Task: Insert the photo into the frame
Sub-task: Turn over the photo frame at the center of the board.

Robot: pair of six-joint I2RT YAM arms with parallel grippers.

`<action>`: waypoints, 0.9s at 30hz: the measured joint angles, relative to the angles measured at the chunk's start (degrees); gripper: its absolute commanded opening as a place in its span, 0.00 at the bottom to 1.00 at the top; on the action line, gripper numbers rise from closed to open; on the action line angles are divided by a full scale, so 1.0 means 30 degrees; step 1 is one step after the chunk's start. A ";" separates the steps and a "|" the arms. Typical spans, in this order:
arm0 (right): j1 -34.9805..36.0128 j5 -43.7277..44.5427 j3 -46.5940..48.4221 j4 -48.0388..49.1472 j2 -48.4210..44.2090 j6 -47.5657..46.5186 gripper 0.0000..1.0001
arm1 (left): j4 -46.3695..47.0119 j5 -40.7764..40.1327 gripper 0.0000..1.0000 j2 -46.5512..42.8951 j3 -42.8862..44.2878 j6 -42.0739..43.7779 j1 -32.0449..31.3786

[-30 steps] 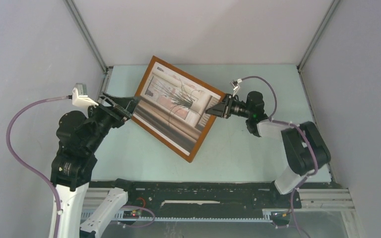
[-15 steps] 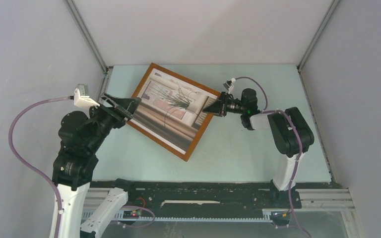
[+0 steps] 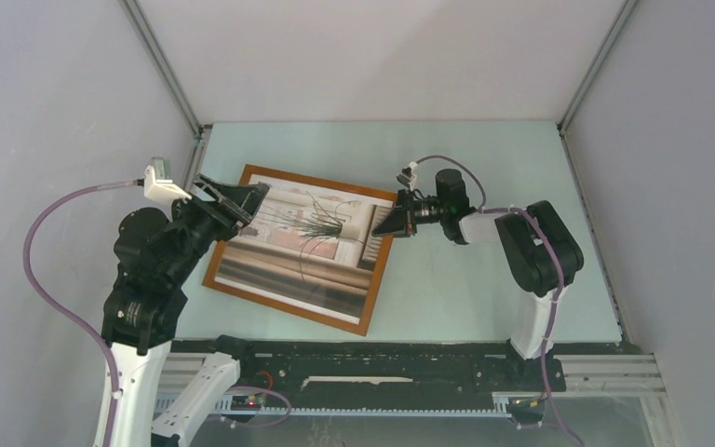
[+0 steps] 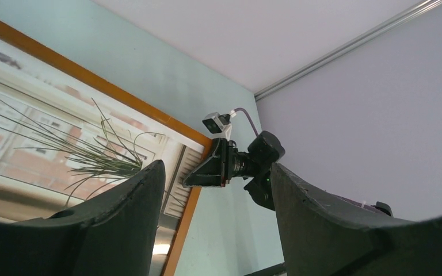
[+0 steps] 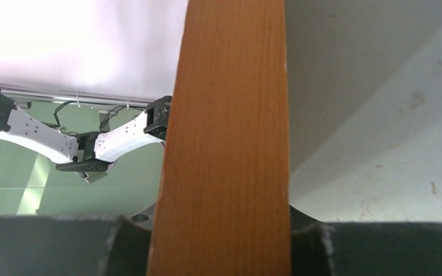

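Timber comes first from our side: the frame (image 3: pixel 284 306) lies slanted across the middle of the table (image 3: pixel 465 298), its near right corner closest to us. Inside the rails we see the photo (image 3: pixel 309 265), face up, dark stripes toward the near rail, spiky plant toward the far one. It fills the opening, so we judge the print seated and the step in hand to be laying the frame down and letting go. The frame does not lie flat yet: it has its right side raised.

Further back, the right gripper (image 3: pixel 386 222) pinches the frame's right rail near its far corner. Its wrist view shows the wood running straight up between the jaws. The left gripper (image 3: pixel 254 207) hangs at the far left corner with its fingers spread and nothing between them. Whether a fingertip touches the frame we cannot tell.

To do this well we would lower the right side slowly and level, gripping the rail alone, so that the print does not shift in the opening. We would part the right jaws only once the rail bears on the table, then draw back sideways, away from the frame. The left fingers should stay off the picture face, ready to steady that corner if the frame slides.
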 measured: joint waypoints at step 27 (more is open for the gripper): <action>-0.1851 -0.4306 1.0010 -2.5565 0.6207 -1.6968 0.00 | 0.1064 0.0889 0.70 0.0000 -0.1158 -0.0204 -0.0015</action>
